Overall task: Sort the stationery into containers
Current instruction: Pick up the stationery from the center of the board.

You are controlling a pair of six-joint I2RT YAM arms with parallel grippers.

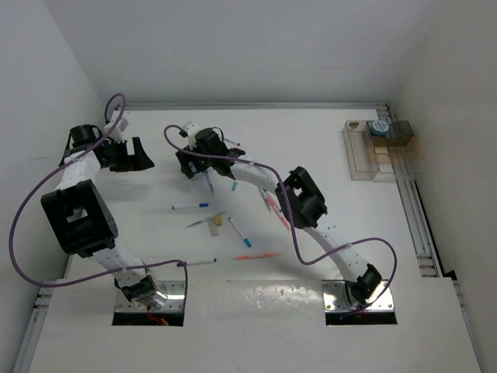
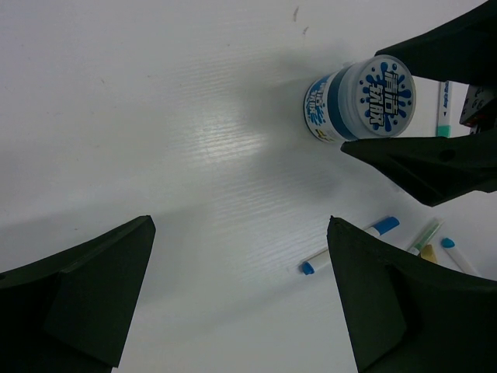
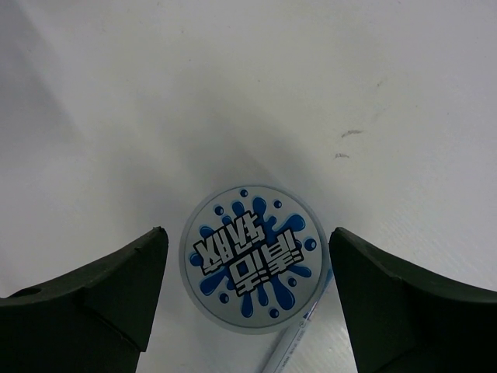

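A round tub point(image 3: 250, 256) with a blue splash label stands upright on the table, between the fingers of my right gripper point(image 3: 248, 231). That gripper is open, with a gap on each side of the tub. A thin pen point(image 3: 299, 334) lies against the tub's near edge. In the left wrist view the same tub point(image 2: 361, 101) shows between the right gripper's black fingers point(image 2: 435, 163). My left gripper point(image 2: 241, 223) hangs open over bare table to the left. The containers, a clear box point(image 1: 361, 151) joined to a tan box point(image 1: 394, 146), stand at the far right. The right gripper point(image 1: 192, 163) hides the tub from above.
Loose pens lie mid-table: a blue-capped one point(image 1: 190, 207), a green one point(image 1: 206, 221) beside a tan block point(image 1: 218, 221), a blue-tipped one point(image 1: 239, 232), an orange one point(image 1: 256, 256) and a dark one point(image 1: 198, 263). Another tub point(image 1: 379, 127) sits in the tan box.
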